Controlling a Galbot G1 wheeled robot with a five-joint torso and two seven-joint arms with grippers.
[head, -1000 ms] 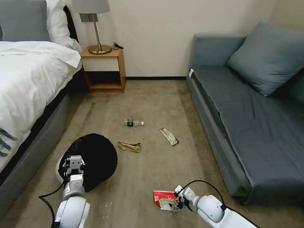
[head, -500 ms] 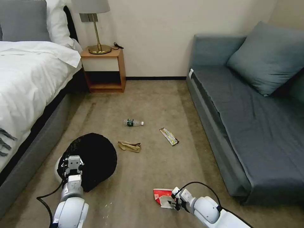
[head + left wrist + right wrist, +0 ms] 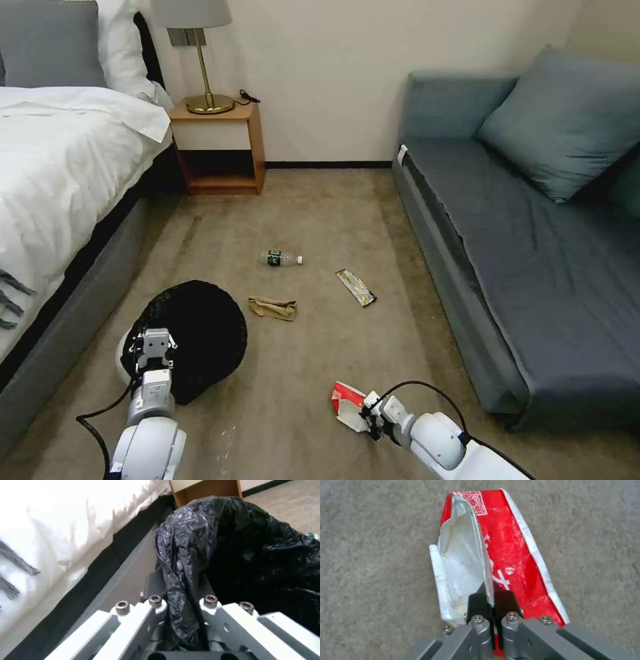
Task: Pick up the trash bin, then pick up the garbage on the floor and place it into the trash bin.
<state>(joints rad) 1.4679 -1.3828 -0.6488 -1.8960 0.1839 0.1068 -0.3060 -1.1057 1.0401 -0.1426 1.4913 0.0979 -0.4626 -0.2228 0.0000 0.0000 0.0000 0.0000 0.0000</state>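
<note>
The carton (image 3: 348, 404) still rests on the carpet (image 3: 320, 213), its edge pinched tight in the right gripper (image 3: 366, 420) near the sofa (image 3: 533, 267). Beside the bed (image 3: 60, 173), the left gripper (image 3: 153, 341) clamps the bin (image 3: 200, 333) by its bagged rim. Farther off lie the bottle (image 3: 281, 257), paper bag (image 3: 272, 307) and wrapper (image 3: 356, 287).

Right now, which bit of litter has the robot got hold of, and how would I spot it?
Start at the grey sofa on the robot's right and look down to the carpet near its closest corner. There the right gripper is shut on the crushed carton, pinching one edge. It is the one red-and-white piece; the brown paper bag, bottle and wrapper lie farther off, untouched.
</note>
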